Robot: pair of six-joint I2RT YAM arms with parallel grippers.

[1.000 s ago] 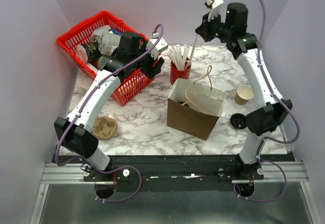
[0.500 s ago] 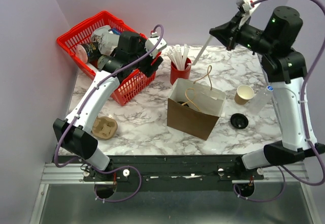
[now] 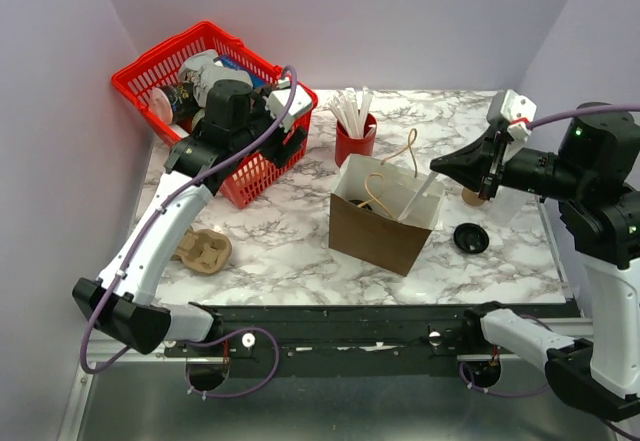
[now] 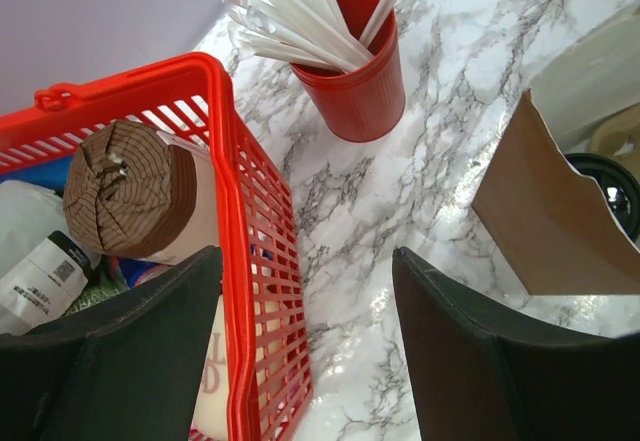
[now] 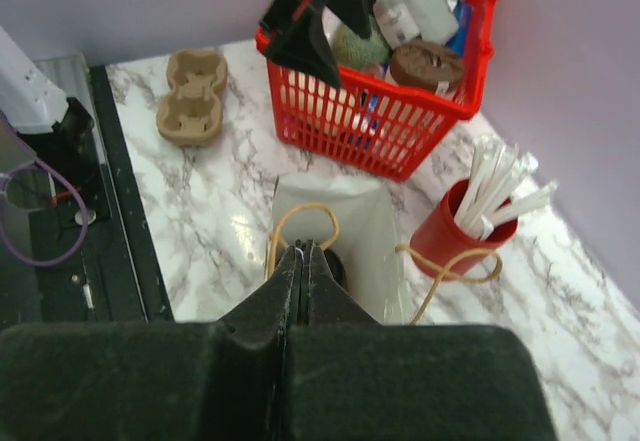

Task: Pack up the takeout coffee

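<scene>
The takeout coffee stands inside the open brown paper bag [image 3: 375, 233]; only its black lid shows in the left wrist view [image 4: 608, 187] and, dark under my fingers, in the right wrist view [image 5: 334, 265]. My right gripper [image 3: 438, 169] is shut on a white wrapped straw [image 3: 419, 196] that slants down into the bag's mouth; in its own view the gripper [image 5: 308, 247] hangs over the bag [image 5: 335, 206]. My left gripper [image 4: 305, 261] is open and empty over the near wall of the red basket [image 4: 235, 261], seen from above at the basket's right side [image 3: 285, 141].
A red cup of wrapped straws [image 3: 354, 141] stands behind the bag. The red basket [image 3: 160, 66] holds several items at the back left. A lidless tan cup [image 3: 468, 197] and a loose black lid [image 3: 471, 238] lie right of the bag. A cardboard cup carrier [image 3: 205, 251] lies at the front left.
My right arm has swung from the back up and forward, bringing the straw over the bag's mouth. My left gripper has shifted slightly left over the basket.
</scene>
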